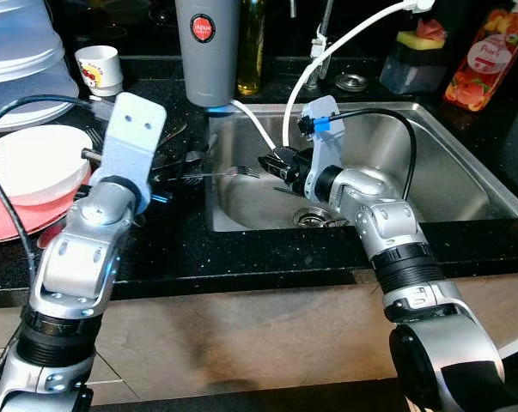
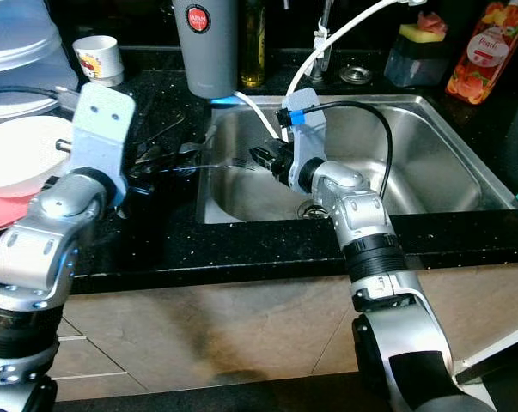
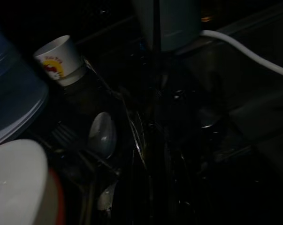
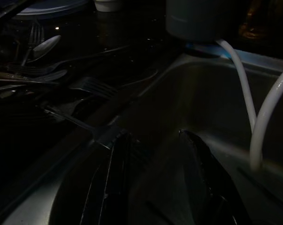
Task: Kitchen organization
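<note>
A pile of cutlery (image 1: 177, 159) lies on the black counter left of the steel sink (image 1: 447, 180). In the left wrist view a spoon (image 3: 102, 133) shows in that pile. A fork (image 1: 228, 172) reaches from the pile over the sink's left rim. My right gripper (image 1: 271, 163) hovers inside the sink at its left side, open, fingertips (image 4: 122, 138) just off the fork's tines. My left gripper (image 1: 171, 165) sits low over the cutlery, mostly hidden behind its white wrist plate (image 1: 134, 137).
A white bowl (image 1: 31, 163) on a red one (image 1: 18, 219) sits far left. A printed cup (image 1: 100, 69), grey canister (image 1: 209, 51), sponge holder (image 1: 413, 60) and juice bottle (image 1: 490, 56) line the back. A white hose (image 1: 327, 51) arcs into the sink.
</note>
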You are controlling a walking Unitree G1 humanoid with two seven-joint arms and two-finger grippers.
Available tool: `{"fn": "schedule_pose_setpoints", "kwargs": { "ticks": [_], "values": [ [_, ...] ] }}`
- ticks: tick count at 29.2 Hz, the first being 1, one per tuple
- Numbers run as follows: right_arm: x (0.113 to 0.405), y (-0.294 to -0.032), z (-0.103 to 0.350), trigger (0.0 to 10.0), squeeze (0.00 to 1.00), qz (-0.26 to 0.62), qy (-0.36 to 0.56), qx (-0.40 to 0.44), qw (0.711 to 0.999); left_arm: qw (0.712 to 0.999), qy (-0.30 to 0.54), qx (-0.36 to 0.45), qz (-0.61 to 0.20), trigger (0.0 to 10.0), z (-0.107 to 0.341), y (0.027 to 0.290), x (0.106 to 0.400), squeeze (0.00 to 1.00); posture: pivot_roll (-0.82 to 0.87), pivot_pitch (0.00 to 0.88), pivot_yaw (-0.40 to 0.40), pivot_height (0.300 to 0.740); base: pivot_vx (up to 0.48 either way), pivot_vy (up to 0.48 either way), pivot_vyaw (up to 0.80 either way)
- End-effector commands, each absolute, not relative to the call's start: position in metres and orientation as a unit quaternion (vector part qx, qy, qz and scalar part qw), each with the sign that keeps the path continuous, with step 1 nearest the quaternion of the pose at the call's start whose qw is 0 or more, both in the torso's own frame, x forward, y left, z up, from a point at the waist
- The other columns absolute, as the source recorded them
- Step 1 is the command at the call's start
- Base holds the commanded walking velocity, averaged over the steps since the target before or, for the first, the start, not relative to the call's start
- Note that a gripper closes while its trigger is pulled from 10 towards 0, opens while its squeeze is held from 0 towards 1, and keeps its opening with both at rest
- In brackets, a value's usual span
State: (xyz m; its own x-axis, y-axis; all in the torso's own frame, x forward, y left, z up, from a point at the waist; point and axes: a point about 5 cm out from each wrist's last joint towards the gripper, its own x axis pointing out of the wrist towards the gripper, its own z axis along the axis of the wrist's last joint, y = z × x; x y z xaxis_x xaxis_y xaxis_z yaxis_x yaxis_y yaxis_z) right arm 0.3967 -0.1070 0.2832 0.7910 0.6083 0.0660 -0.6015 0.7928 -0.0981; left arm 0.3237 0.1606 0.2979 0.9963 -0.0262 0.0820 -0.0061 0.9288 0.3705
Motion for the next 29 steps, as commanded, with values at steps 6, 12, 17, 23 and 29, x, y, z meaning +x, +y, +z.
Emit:
{"fn": "schedule_pose_setpoints", "kwargs": {
  "ticks": [6, 12, 17, 23, 29],
  "values": [
    [0.395, -0.109, 0.281, 10.0, 0.00, 0.319, -0.043, -0.024, 0.947, 0.976, -0.067, 0.208, 0.011, 0.0, 0.301, 0.163, 0.324, 0.00, 0.01, 0.171, -0.001, 0.740, 0.000, 0.000, 0.00],
    [0.395, -0.109, 0.281, 10.0, 0.00, 0.321, -0.043, -0.026, 0.946, 0.976, -0.035, 0.215, 0.024, 10.0, 0.295, 0.170, 0.325, 0.01, 0.01, 0.177, 0.000, 0.740, 0.000, 0.000, 0.00],
    [0.394, -0.108, 0.281, 10.0, 0.00, 0.323, -0.042, -0.027, 0.945, 0.978, -0.019, 0.209, 0.019, 10.0, 0.289, 0.170, 0.326, 1.00, 0.01, 0.180, 0.000, 0.740, 0.000, 0.000, 0.00],
    [0.394, -0.109, 0.281, 10.0, 0.00, 0.323, -0.040, -0.027, 0.945, 0.977, -0.019, 0.210, 0.021, 10.0, 0.290, 0.171, 0.327, 1.00, 0.01, 0.182, -0.001, 0.740, 0.000, 0.000, 0.00],
    [0.394, -0.109, 0.281, 10.0, 0.00, 0.323, -0.040, -0.025, 0.945, 0.978, -0.022, 0.208, 0.023, 0.0, 0.291, 0.172, 0.326, 0.97, 0.01, 0.183, -0.001, 0.740, 0.000, 0.000, 0.00]
  ]
}}
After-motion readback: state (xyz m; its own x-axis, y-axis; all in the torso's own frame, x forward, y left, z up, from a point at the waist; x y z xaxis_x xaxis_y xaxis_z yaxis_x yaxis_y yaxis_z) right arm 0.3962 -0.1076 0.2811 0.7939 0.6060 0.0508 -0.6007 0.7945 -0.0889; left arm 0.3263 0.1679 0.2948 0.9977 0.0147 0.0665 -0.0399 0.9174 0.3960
